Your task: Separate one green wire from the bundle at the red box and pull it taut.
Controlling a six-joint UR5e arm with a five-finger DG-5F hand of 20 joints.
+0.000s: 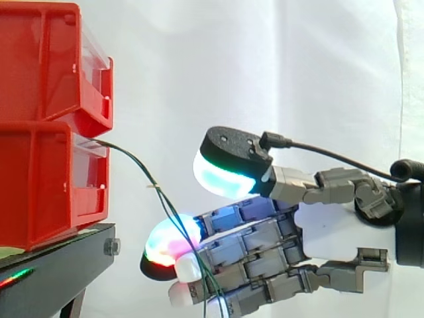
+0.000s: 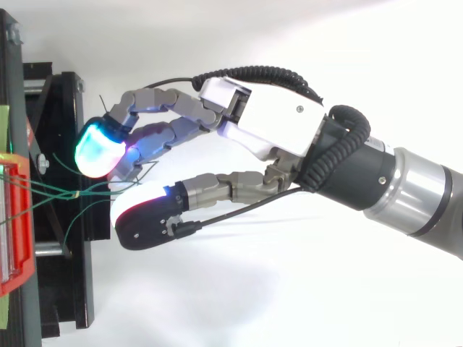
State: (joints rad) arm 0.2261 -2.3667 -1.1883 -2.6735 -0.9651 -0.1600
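Thin green wires [image 1: 142, 169] leave the front of the lower red bin [image 1: 40, 185] and arc down to the right, slack, then drop past the fingers [image 1: 225, 255]. From above, the wires [image 2: 58, 189] fan out from the red bin [image 2: 18, 267] across the black stand towards the hand, and one strand loops off on its own towards the stand's near side. My hand [image 1: 331, 238] reaches in from the right, open, with fingers stretched towards the bin. The thumb [image 2: 145, 217] stands well apart from the fingers [image 2: 101, 144]. The wires run through that gap and lie against the fingers, unpinched.
A second red bin [image 1: 46, 59] is stacked on the lower one. Both stand on a black stand [image 1: 59, 258] whose edge and bolt lie just left of the fingertips. A white curtain hangs behind.
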